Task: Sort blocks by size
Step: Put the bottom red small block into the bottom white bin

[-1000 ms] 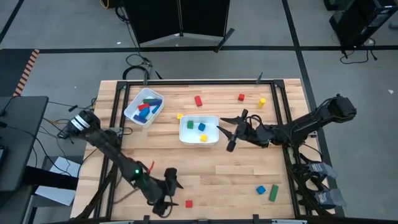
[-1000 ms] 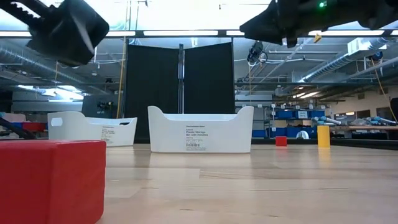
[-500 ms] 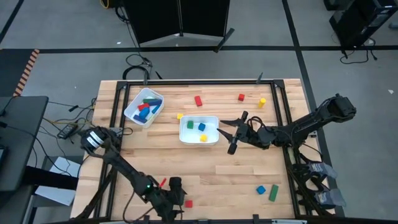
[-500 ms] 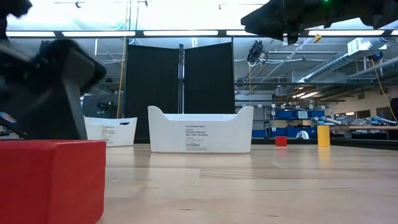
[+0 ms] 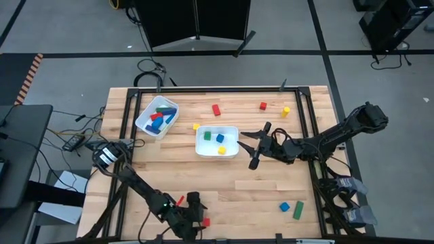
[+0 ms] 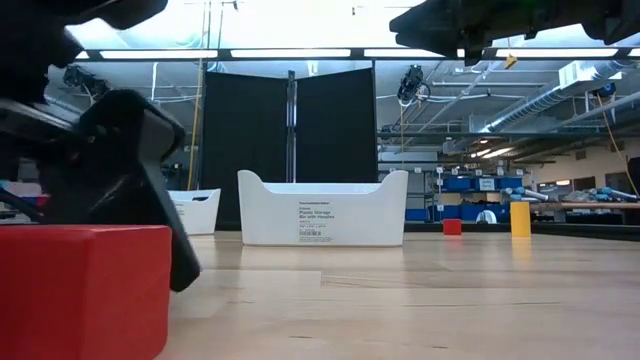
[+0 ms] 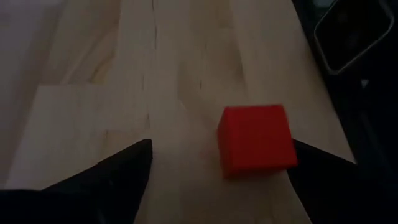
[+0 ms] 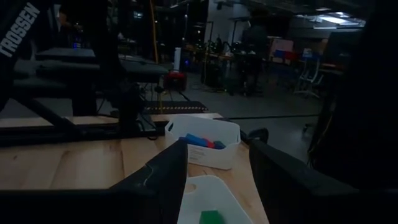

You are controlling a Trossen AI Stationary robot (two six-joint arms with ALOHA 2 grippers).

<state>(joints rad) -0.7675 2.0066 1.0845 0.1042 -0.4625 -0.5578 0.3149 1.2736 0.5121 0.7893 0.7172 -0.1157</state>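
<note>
A small red cube (image 7: 256, 140) rests flat on the wood near the table's front edge, and shows in the high view (image 5: 205, 221) and large in the low view (image 6: 80, 290). My left gripper (image 7: 221, 155) is open and low at the table. Its fingers stand on either side of the cube, which lies closer to one of them; I cannot tell whether that finger touches it. My right gripper (image 5: 245, 148) is open and empty, in the air just right of the middle white tray (image 5: 217, 152).
The middle tray holds small green, blue and yellow cubes. A second white tray (image 5: 156, 118) at the far left holds blue, red and green bars. Loose pieces: a red bar (image 5: 216, 110), a red cube (image 5: 263, 106), yellow pieces (image 5: 286, 110), a blue cube (image 5: 284, 207), a green bar (image 5: 298, 210).
My left gripper has gone down and toward the table's near edge, to the red cube, and now stands at table height around it. The cube has stayed in place. My right gripper has barely moved.
</note>
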